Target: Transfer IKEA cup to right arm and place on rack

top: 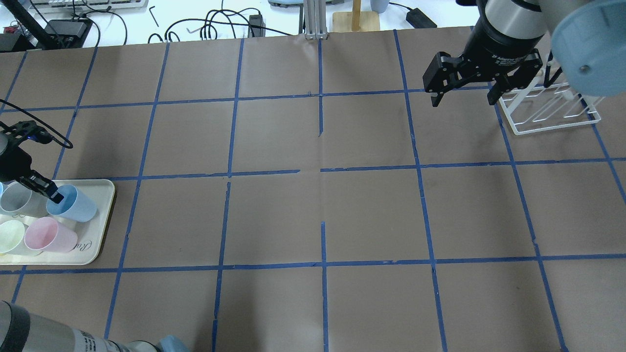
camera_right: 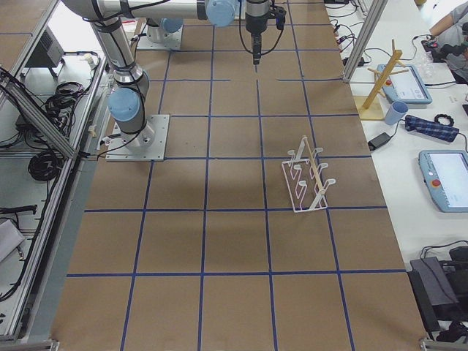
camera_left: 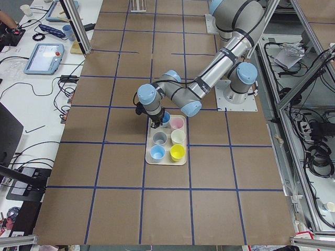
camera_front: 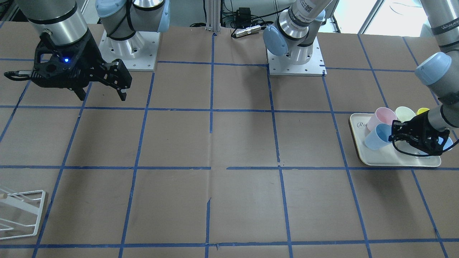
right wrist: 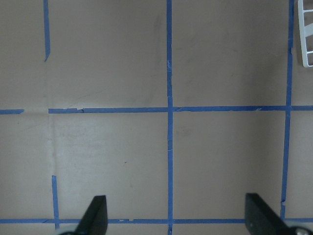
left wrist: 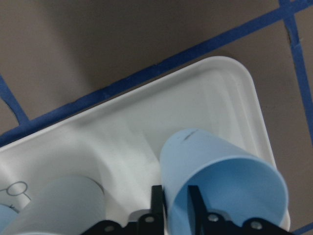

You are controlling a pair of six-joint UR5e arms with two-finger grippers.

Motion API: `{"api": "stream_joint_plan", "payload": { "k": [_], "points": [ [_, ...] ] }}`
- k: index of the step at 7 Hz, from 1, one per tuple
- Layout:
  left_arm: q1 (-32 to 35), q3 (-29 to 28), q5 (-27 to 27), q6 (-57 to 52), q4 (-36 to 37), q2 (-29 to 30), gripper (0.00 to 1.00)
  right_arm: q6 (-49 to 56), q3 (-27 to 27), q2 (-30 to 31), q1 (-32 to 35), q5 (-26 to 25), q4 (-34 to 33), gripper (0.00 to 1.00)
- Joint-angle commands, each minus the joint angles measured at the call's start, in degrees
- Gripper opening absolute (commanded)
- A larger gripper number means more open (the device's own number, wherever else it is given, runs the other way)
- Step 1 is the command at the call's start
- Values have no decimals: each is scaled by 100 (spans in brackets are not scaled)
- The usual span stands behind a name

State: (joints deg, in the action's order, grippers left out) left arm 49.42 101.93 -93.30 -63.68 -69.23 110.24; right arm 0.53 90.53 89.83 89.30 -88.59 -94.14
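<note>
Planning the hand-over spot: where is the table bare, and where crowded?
Bare: the whole middle of the table, between the tray and the rack. Crowded: the tray, packed with cups, where the left end effector grips the IKEA cup; the right end effector hangs open over bare table.

The tray lies on the desk beneath the left gripper, which has the wall of the IKEA cup, in the tray's corner, between its fingers. The rack stands forward and right of the right gripper.
</note>
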Motion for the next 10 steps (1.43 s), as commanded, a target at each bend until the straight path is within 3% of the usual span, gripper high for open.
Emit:
{"api": "stream_joint_plan", "payload": {
  "k": [1, 4, 8, 10],
  "points": [
    [58, -146, 75, 75, -248, -186, 0, 0, 0, 0, 0, 0, 1, 100],
    [740, -893, 558, 1625, -1511, -660, 0, 79, 0, 270, 0, 26, 18, 100],
    [2462, -551, 1251, 3919, -1699, -1223, 0, 140, 35, 219, 18, 35, 105, 100],
    [3149, -446, 1779, 4669, -1760, -1338, 0, 684, 96, 202, -43, 184, 274, 100]
  ]
}}
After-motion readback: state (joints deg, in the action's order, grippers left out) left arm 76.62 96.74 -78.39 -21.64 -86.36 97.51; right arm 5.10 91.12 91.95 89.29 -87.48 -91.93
